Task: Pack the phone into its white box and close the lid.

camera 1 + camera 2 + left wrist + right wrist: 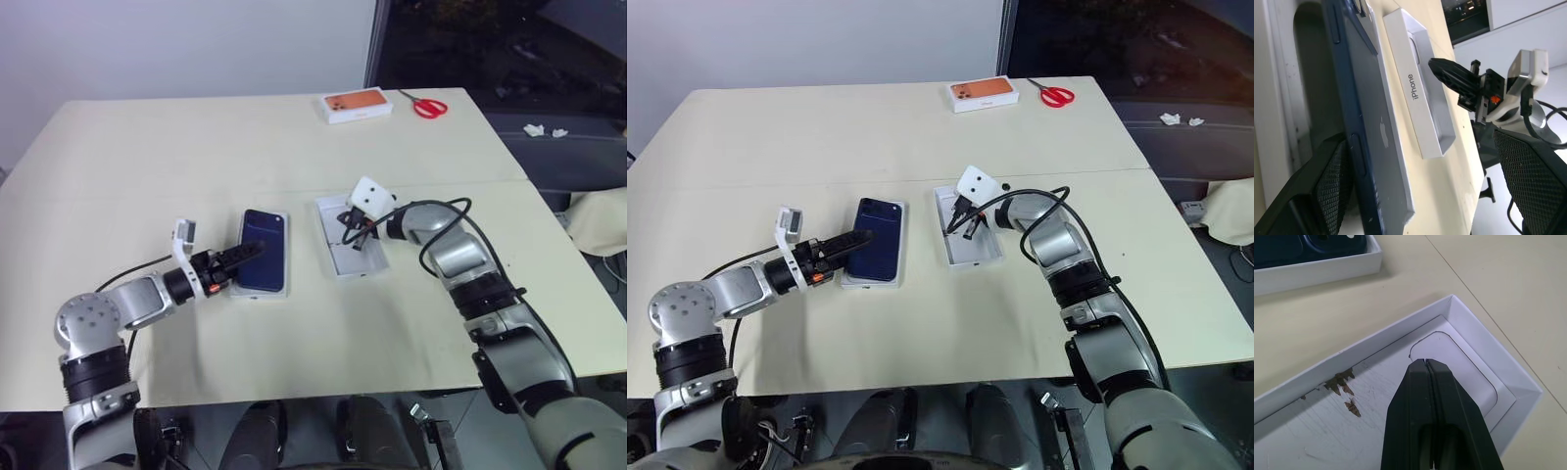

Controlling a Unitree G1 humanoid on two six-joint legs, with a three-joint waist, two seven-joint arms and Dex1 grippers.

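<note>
Overhead: phone (264,251) resting in a shallow white tray, left gripper (238,257) at its near-left edge, jaws apart, likely for seating or regrasping. Left wrist: fingers (1327,186) straddle phone's edge; second tray, marked iPhone (1420,93), alongside. Right wrist: right gripper (1424,363), jaws together, over that tray's insert (1459,374); no phone inside.

Bare table (196,147) (far box (358,106), scissors (428,106))

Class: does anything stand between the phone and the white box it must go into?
No. The shut right end effector hangs over the open lid, blocking nothing. The phone already rests in its white box.
</note>
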